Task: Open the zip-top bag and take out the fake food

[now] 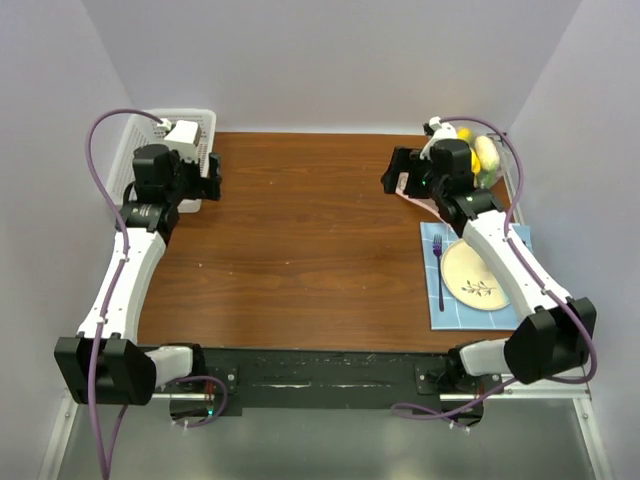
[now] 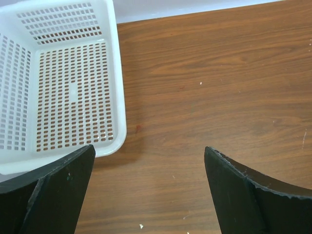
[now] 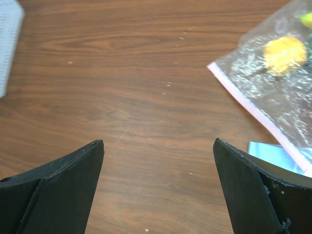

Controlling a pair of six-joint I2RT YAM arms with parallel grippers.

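Observation:
The zip-top bag (image 3: 263,87) lies flat at the table's back right, clear and crinkly, its pink zip edge toward the table's middle. In the top view my right arm covers most of the bag (image 1: 497,172). Fake food shows inside: a yellow-orange piece (image 3: 284,53), a green bit (image 3: 306,19), and yellow pieces (image 1: 486,152) in the top view. My right gripper (image 3: 158,141) hangs open over bare wood just left of the bag, touching nothing. My left gripper (image 2: 148,147) is open above the table beside the white basket, with nothing between its fingers.
A white perforated basket (image 2: 117,97) stands at the back left corner with nothing in it. A beige plate (image 1: 462,285) and a purple fork (image 1: 439,270) rest on a blue mat (image 1: 445,315) at the right, under my right arm. Grey walls enclose the table.

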